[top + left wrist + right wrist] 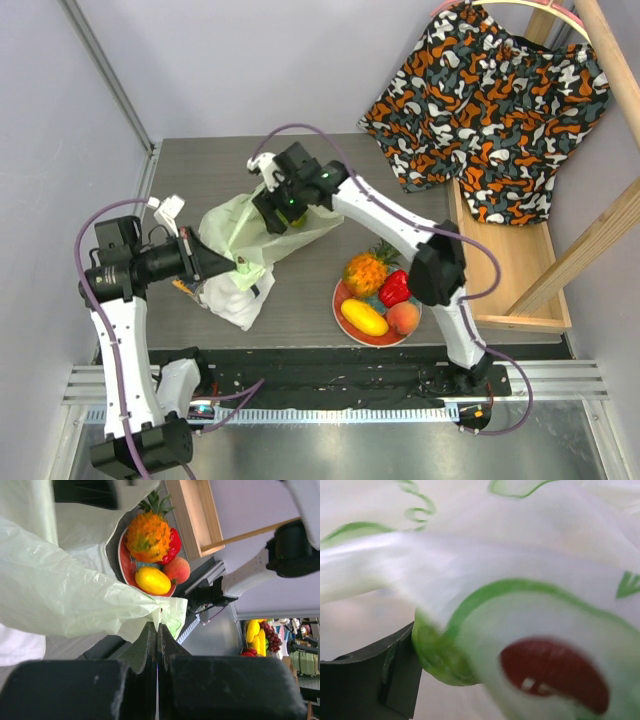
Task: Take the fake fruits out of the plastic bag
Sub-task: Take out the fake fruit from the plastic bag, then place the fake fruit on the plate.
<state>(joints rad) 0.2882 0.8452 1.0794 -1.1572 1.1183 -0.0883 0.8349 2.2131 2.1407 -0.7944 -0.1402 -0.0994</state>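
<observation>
Most of the top view is the grey worktop; beyond its right edge a camouflage-print garment hangs above a wooden tray.

Next in size is the plastic bag, pale green and crinkled, held up left of centre above the worktop; a white cloth shows under its near edge.

My left hand reaches the bag from the left; on its wrist camera the two fingers are pressed flat together, with a fold of the bag's edge pinched at their tips.

My right hand sits at the far right side of the bag, pushed in among the film; its wrist camera is almost filled by bag film with an avocado print close to the lens; one dark finger shows low on the left, with a glossy green fruit touching it; the other finger is hidden, but this hand stands wide; I cannot tell whether the fruit is gripped.

A red plate lies near and to the right of the bag, apart from it; four fake fruits crowd it, touching one another: an orange pineapple with a green crown at the far side; a red fruit beside it; a yellow fruit at the near edge; a peach-coloured fruit to its right.
</observation>
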